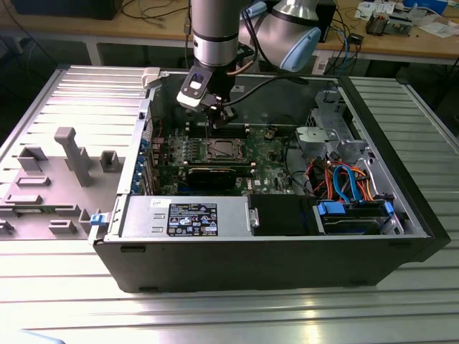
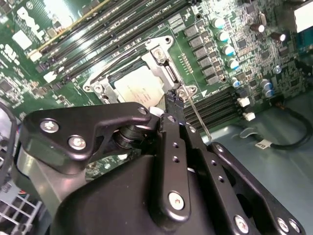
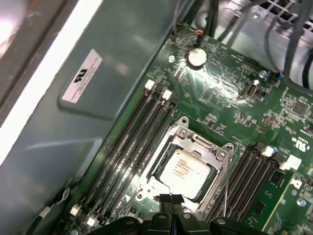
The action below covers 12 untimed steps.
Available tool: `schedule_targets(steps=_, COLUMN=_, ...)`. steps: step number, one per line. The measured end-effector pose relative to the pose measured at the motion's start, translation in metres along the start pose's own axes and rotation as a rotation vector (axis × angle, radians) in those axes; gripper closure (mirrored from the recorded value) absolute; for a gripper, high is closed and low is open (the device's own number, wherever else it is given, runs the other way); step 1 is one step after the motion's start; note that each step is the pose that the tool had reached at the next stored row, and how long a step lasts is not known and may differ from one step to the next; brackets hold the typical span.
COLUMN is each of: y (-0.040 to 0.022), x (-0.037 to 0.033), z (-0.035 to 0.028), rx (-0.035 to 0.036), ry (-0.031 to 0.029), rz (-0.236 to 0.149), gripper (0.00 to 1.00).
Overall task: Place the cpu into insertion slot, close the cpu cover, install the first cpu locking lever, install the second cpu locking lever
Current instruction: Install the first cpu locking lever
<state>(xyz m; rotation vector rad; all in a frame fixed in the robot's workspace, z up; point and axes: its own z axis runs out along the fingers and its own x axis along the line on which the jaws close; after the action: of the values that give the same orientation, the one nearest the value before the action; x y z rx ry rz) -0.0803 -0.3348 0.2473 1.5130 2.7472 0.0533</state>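
Note:
The cpu (image 3: 187,169) lies flat in the insertion slot (image 1: 222,149) on the green board, its pale metal top showing. The silver cpu cover (image 3: 216,152) lies down around it as a frame, also seen in the second wrist view as the cpu cover (image 2: 166,68) around the cpu (image 2: 138,86). My gripper (image 2: 174,99) is shut, its black fingertips hovering just over the socket's edge. A thin wire locking lever (image 2: 196,116) stands raised right beside the fingertips; whether they touch it I cannot tell. In the exterior view my gripper (image 1: 215,118) hangs just above the socket.
Long black memory slots (image 3: 142,132) flank the socket. A black graphics card (image 1: 215,175) lies in front of it. A power supply (image 1: 183,218), a blue drive bay (image 1: 351,215) and orange and blue cables (image 1: 343,179) fill the case. Grey fixtures (image 1: 72,154) stand on the exterior view's left.

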Motion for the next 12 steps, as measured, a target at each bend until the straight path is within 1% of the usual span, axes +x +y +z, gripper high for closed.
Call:
schedule_targets(steps=3, y=0.0, x=0.0, z=0.0, rx=0.0004, ry=0.0013, rz=-0.041, gripper=0.89)
schedule_targets(steps=7, y=0.0, x=0.0, z=0.0, rx=0.0013, ry=0.0035, rz=-0.108, gripper=0.89)
schedule_targets(steps=10, y=0.0, x=0.0, z=0.0, rx=0.0017, ry=0.0047, rz=-0.148, gripper=0.89)
schedule_targets(steps=12, y=0.0, x=0.0, z=0.0, rx=0.0022, ry=0.0058, rz=-0.181, gripper=0.89)
